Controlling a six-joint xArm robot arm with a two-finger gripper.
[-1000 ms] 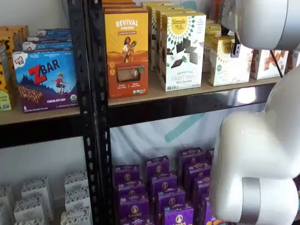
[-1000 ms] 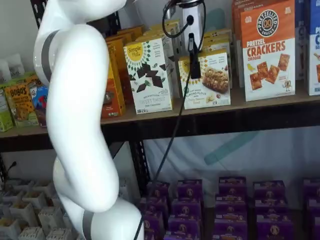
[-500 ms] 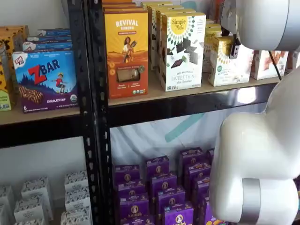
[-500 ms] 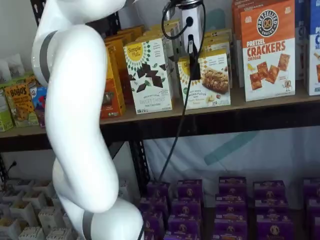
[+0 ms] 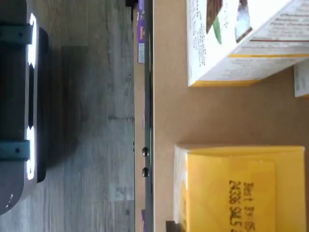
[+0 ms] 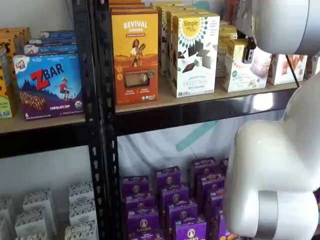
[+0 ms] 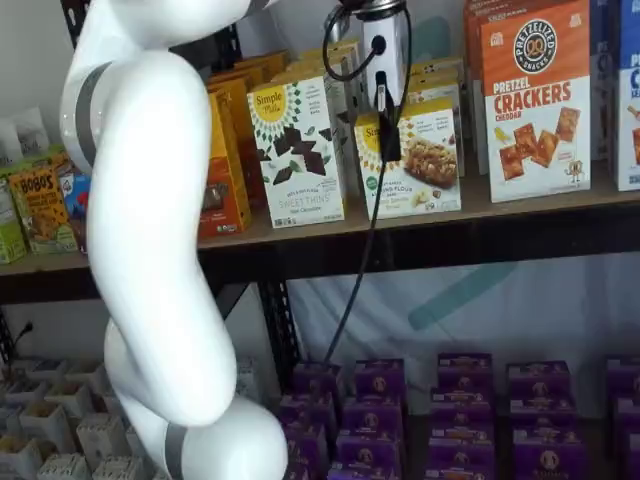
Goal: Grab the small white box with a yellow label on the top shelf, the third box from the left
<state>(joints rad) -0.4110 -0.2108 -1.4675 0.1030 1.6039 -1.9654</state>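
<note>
The small white box (image 6: 240, 70) with the round yellow label stands on the top shelf (image 6: 165, 101), right of the taller white Simple Mills box (image 6: 194, 52). In a shelf view it looks blurred and slightly tilted. My gripper (image 7: 386, 125) hangs over it from above, with one black finger pressed on the box's front face (image 7: 420, 165) near its top edge; the other finger is hidden behind the box. The gripper (image 6: 248, 51) shows in both shelf views. The wrist view shows the box's mustard-yellow top (image 5: 241, 188) with a printed date, close below the camera.
An orange Revival box (image 6: 135, 55) stands left of the tall white box. A Pretzel Crackers box (image 7: 535, 100) stands right of the small box. Purple boxes (image 7: 460, 410) fill the lower level. My white arm (image 7: 150, 230) and a black cable (image 7: 355, 250) hang before the shelves.
The gripper has closed further on the small white box. The box has shifted and tilted a little under it. The other boxes have not moved.
</note>
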